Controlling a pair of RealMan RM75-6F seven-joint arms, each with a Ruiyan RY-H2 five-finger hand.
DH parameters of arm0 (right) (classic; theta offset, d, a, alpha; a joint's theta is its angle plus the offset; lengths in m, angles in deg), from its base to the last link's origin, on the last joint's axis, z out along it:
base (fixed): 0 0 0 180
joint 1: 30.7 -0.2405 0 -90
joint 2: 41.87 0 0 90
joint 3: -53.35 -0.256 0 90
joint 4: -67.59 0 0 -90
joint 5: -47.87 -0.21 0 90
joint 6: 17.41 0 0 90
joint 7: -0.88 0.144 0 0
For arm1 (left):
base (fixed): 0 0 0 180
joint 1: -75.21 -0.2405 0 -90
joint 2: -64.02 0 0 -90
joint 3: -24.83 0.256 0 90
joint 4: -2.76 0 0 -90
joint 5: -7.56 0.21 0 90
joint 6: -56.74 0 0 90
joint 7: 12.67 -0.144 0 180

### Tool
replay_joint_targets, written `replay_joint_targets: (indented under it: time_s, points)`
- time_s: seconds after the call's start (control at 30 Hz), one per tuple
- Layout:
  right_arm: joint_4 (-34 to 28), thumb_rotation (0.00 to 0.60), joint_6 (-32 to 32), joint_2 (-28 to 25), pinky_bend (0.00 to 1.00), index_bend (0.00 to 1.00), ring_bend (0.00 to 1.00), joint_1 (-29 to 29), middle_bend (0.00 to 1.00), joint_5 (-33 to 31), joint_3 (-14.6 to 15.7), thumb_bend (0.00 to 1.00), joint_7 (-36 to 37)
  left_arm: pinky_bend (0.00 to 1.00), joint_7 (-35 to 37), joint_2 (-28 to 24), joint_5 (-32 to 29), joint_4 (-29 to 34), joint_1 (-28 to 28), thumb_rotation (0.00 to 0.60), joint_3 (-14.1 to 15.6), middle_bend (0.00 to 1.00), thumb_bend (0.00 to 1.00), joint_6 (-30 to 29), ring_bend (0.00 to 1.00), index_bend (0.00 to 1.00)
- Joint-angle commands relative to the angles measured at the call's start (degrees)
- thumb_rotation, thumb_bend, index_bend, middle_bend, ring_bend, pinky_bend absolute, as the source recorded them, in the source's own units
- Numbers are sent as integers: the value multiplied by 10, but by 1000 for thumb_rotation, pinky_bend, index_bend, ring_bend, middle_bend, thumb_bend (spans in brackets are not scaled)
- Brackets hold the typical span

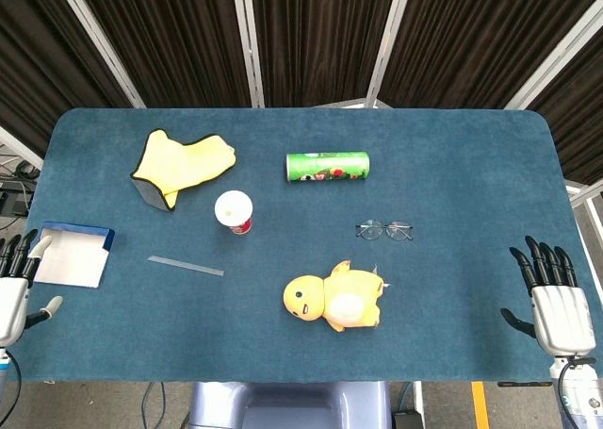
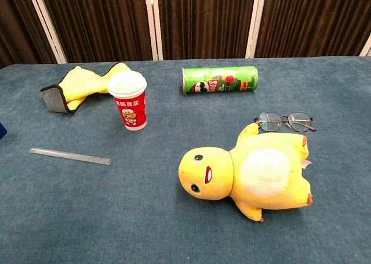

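Left hand (image 1: pixel 14 283): fingers spread, holding nothing, at the tabletop's (image 1: pixel 471 165) left edge just beside the blue-rimmed white box (image 1: pixel 73 255). Right hand (image 1: pixel 551 297): likewise released, at the right edge, nothing near. Both are parked clear of the plush duck (image 1: pixel 337 297) lying near the front edge, centre.

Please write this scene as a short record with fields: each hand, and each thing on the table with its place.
left hand: open, at the table's left edge, beside the box
right hand: open, at the right edge, holding nothing
box: white inside, blue rim
straw: clear, lying flat
cup: red, white lid, upright
yellow cloth: crumpled, far left
chip can: green, on its side
glasses: beside the toy
plush duck: yellow, on its back
table: blue cover
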Motion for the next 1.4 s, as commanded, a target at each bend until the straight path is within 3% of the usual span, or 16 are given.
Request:
replay_joint_targets:
  time_s: [0.03, 0.57, 0.77, 0.83, 0.93, 1.03, 1.4]
  points:
    - [3, 600, 6, 3, 0, 107, 0, 1, 0, 6, -1, 87, 5, 0, 1, 0, 1, 0, 0, 600, 0, 0, 193, -1, 0, 86]
    - [4, 600, -4, -1, 0, 106, 0, 1, 0, 1, 1, 87, 18, 0, -10, -6, -3, 14, 8, 600, 8, 0, 198, 27, 0, 110]
    - [3, 600, -5, -2, 0, 107, 0, 1, 0, 0, 2, 88, 22, 0, -16, -6, 3, 20, 13, 600, 9, 0, 210, 32, 0, 187]
    - [2, 600, -7, -3, 0, 107, 0, 2, 0, -1, 2, 87, 25, 0, -17, -6, 2, 26, 18, 600, 8, 0, 244, 38, 0, 266]
    - [-1, 600, -8, -3, 0, 107, 0, 1, 0, -1, 2, 87, 32, 0, -32, -4, -4, 42, 30, 600, 4, 0, 305, 58, 0, 438]
    - [-3, 600, -10, -3, 0, 110, 0, 1, 0, -1, 3, 87, 34, 0, -54, 6, -8, 44, 49, 600, 0, 9, 319, 84, 0, 528]
    - [-8, 600, -15, -7, 0, 120, 0, 0, 0, -5, 3, 87, 48, 0, -158, 85, -99, 27, 133, 600, -37, 20, 406, 216, 0, 510]
